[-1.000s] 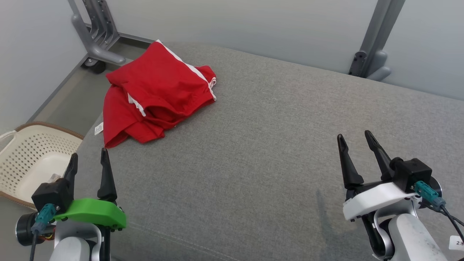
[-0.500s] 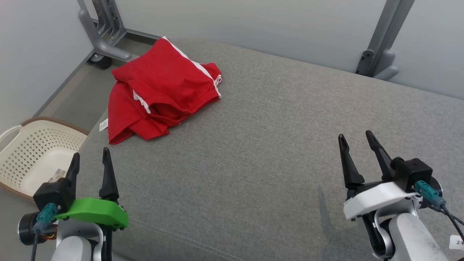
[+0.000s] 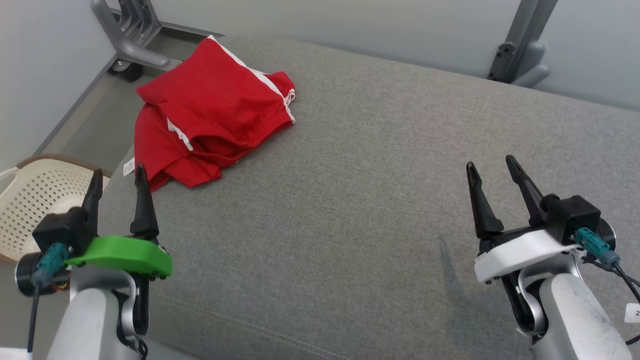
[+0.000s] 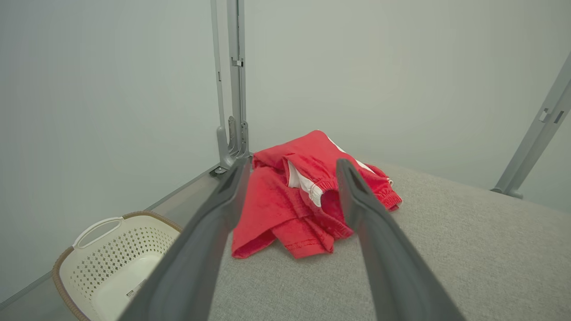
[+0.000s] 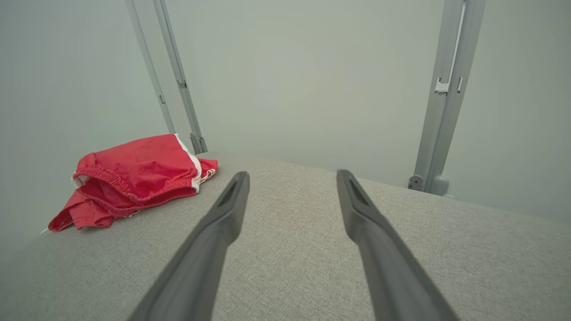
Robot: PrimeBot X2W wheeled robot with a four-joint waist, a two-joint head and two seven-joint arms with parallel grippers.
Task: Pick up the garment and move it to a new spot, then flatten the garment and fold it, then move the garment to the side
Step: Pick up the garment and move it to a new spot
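Vs half a sec ago the whole head view has shifted, so the cam moved; the grey cushion (image 3: 350, 175) and the things on it keep the same layout. Both grippers sit higher in that view than before, and the left gripper's tips now come level w/ the garment's near hem.

Grey cushion: the biggest thing, running from the near edge to the back wall. Its left edge drops to the floor (image 3: 85, 115). There is a wide bare stretch btwn the garment and the right gripper. Behind the far edge stand a left post (image 3: 120, 45) and a right post (image 3: 520, 40).

Red garment (image 3: 215, 110): a crumpled heap w/ a white stripe at the cushion's far left corner. Its left side is right at the edge, w/ a white tag (image 3: 128, 166) poking out. Neither gripper touches it. The left wrist view has it (image 4: 285, 214) straight ahead btwn the fingers; the right wrist view has it (image 5: 134, 174) off to the left.

Basket (image 3: 30, 200): cream, perforated, brown rim, on the floor beside the cushion's left edge. The left wrist view (image 4: 134, 240) shows a small flat scrap (image 4: 130, 293) on its bottom, too small to tell what.

Left gripper (image 3: 117, 171) (image 4: 291, 164), green mount: fingers spread wide, holding nothing, at the near left corner. Right gripper (image 3: 490, 162) (image 5: 292, 173), white mount: same wide spread, empty, over the near right part and well apart from the garment.
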